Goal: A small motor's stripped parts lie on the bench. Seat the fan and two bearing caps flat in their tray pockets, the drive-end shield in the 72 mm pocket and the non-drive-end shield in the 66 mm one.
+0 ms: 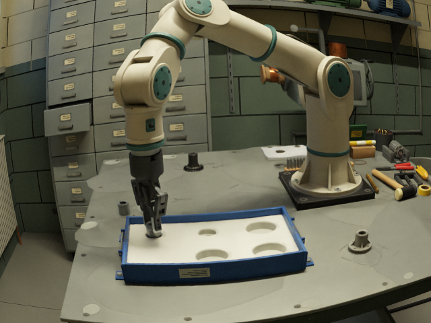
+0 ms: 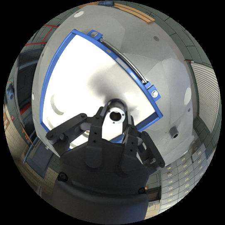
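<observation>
The left-hand small pocket of the tray [image 1: 212, 243] is hidden under the bearing cap [image 2: 115, 115] that I hold closed in my gripper [image 1: 153, 230], low over the white insert at the tray's left end. The cap is a small grey ring with a dark centre bore, seen end-on from the wrist camera. Another small grey cap [image 1: 123, 207] stands on the bench just left of the tray. A grey flanged part [image 1: 360, 241] sits on the bench to the tray's right, and a dark flanged part [image 1: 193, 162] stands further back.
The drawer cabinet [image 1: 115, 87] rises behind the bench, with one drawer pulled out. My base [image 1: 327, 180] stands at the right rear, and hand tools [image 1: 400, 179] lie beyond it. The tray's other pockets [image 1: 261, 227] are open holes.
</observation>
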You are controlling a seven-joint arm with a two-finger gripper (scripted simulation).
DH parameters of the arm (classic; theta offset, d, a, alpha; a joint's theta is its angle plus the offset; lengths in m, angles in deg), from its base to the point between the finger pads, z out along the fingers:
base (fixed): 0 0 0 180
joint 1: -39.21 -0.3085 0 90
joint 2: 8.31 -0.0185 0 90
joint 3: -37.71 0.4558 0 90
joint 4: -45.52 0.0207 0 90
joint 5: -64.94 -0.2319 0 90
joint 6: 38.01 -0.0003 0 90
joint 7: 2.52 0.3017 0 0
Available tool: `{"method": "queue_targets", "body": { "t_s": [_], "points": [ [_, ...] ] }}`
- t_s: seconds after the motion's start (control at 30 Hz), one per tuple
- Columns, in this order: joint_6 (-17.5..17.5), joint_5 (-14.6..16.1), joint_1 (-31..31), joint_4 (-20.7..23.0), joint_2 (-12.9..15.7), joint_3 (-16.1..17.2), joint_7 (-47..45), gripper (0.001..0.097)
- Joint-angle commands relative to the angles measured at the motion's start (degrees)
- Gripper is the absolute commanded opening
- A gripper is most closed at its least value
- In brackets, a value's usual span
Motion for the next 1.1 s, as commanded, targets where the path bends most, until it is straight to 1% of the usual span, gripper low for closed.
{"method": "queue_targets", "body": {
  "t_s": [0.0, 0.2, 0.93, 1.07],
  "points": [
    [0.00, 0.00, 0.00, 0.04, -0.09, 0.02, 0.00, 0.0080],
    [-0.01, 0.01, 0.00, 0.03, -0.07, 0.02, 0.01, 0.0090],
    [-0.02, 0.02, 0.00, 0.02, -0.05, 0.02, 0.02, 0.0530],
    [-0.02, 0.02, 0.00, 0.02, -0.04, 0.02, 0.02, 0.0540]
  ]
}}
